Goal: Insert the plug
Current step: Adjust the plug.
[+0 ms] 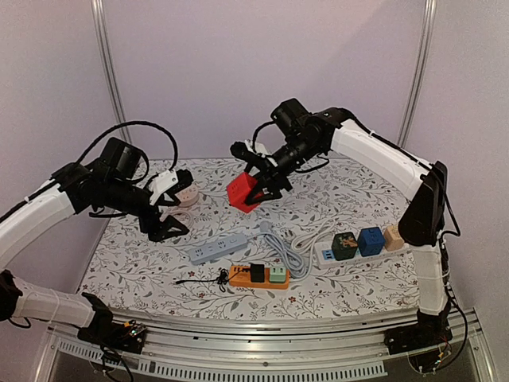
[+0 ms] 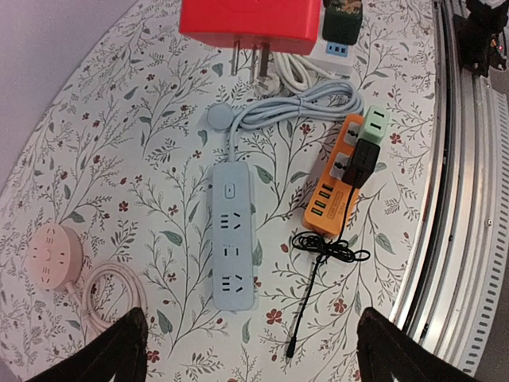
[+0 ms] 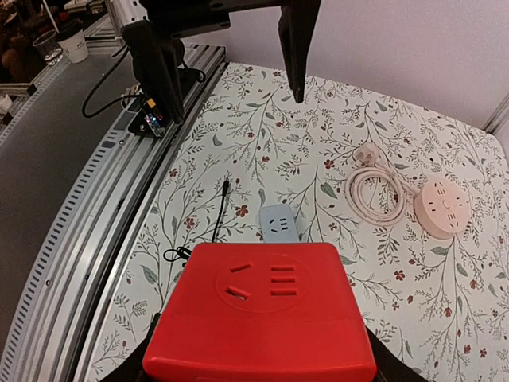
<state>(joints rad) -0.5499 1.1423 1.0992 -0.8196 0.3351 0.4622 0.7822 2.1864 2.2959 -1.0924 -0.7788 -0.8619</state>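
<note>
My right gripper [image 1: 256,189] is shut on a red cube plug adapter [image 1: 243,192] and holds it in the air above the table's middle. The red cube fills the lower right wrist view [image 3: 262,318], sockets facing the camera. Its metal prongs [image 2: 248,60] show at the top of the left wrist view. A grey-blue power strip [image 1: 217,249] lies flat below it, also seen in the left wrist view [image 2: 234,231] and partly behind the cube [image 3: 278,224]. My left gripper [image 1: 165,224] is open and empty, hovering left of the strip, its fingertips [image 2: 119,350] wide apart.
An orange strip [image 1: 258,276] holds a black and a green plug, with a thin black cable [image 2: 322,263]. A white strip [image 1: 354,247] carries green, blue and tan cubes. A pink round socket [image 1: 186,196] with coiled cord sits at the back left. The metal rail [image 1: 262,330] borders the front.
</note>
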